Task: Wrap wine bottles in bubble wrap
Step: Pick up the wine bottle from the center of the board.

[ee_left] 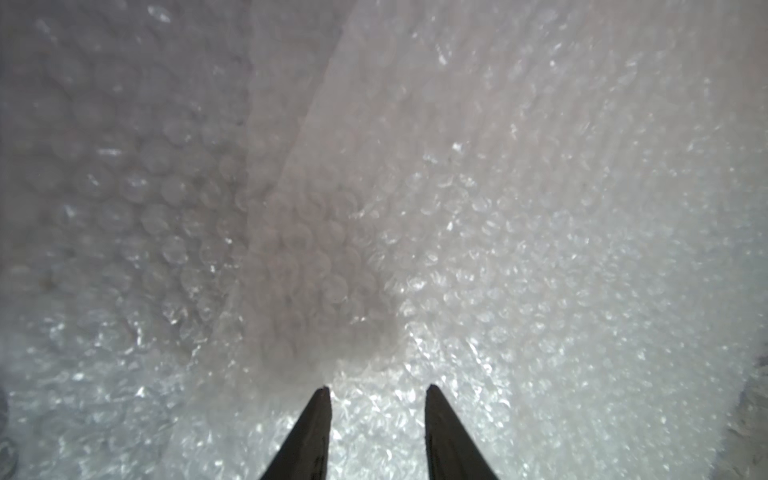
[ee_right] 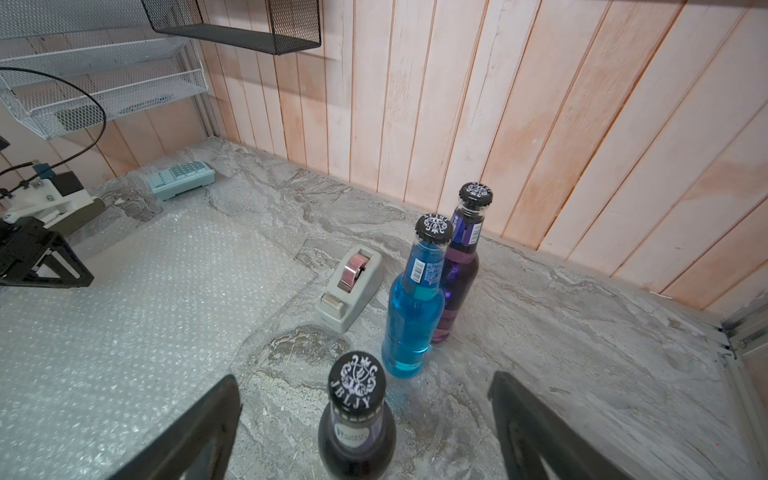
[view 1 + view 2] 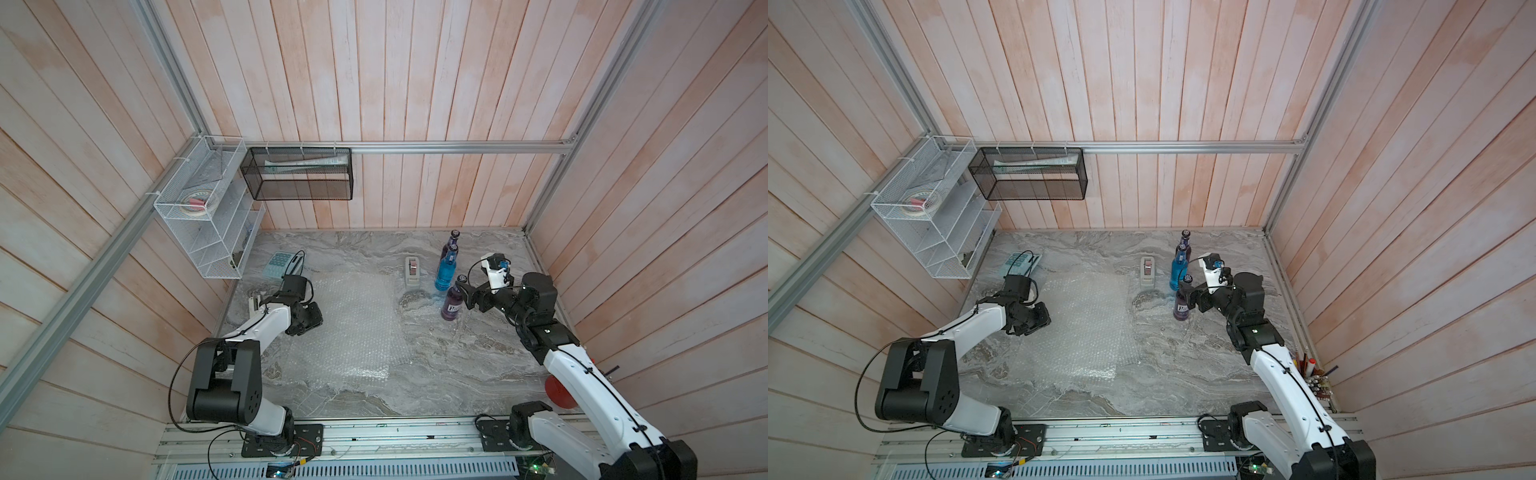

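Left claw (image 1: 377, 387) is found apart, tips at the bubble wrap (image 3: 353, 328) spread on the bench (image 3: 457, 374); right claw (image 2: 365, 376) is set apart astride the labelled bottle (image 2: 356, 440); blue bottle (image 2: 409, 320) and purple bottle (image 2: 459, 274) are stood behind.

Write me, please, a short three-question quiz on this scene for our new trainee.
1. True or false: the tape dispenser stands between the bubble wrap and the blue bottle.
2. Which bottle does the open right gripper straddle? A: blue bottle; B: white-labelled purple bottle; C: neither.
3. Fill in: the left gripper sits over the ___.
Key: 1 true; 2 B; 3 bubble wrap.
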Tool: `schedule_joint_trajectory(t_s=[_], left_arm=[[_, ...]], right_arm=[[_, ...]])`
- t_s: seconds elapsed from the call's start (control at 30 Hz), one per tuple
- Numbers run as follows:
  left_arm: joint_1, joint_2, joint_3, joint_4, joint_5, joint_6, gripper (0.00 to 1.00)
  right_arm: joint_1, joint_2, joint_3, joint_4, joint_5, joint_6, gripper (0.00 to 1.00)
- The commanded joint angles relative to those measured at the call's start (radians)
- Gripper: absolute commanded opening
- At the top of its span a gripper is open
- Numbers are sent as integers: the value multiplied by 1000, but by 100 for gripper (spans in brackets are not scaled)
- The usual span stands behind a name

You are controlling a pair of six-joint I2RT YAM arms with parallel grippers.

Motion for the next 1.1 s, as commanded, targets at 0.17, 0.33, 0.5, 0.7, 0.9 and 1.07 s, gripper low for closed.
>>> schedule_joint_trajectory(t_s=[0.17, 0.33, 0.5, 0.7, 0.9, 1.07], left_arm=[[1, -87, -55, -44, 27, -43, 45], [10, -119, -56, -47, 58, -63, 50], [46, -179, -81, -32, 125, -103, 55], [75, -211, -56, -33, 195, -113, 65], [83, -221, -25, -34, 238, -122, 77], [105, -229, 14, -67, 238, -98, 82]], right_arm=[[-9, 97, -43, 175, -29, -9, 83], [-10, 171, -41, 249, -54, -12, 74], [-6, 217, -47, 296, -42, -37, 63], [0, 238, -49, 318, -35, -73, 42], [13, 188, -30, 290, -33, -102, 10], [62, 120, 71, 179, -36, -137, 6]])
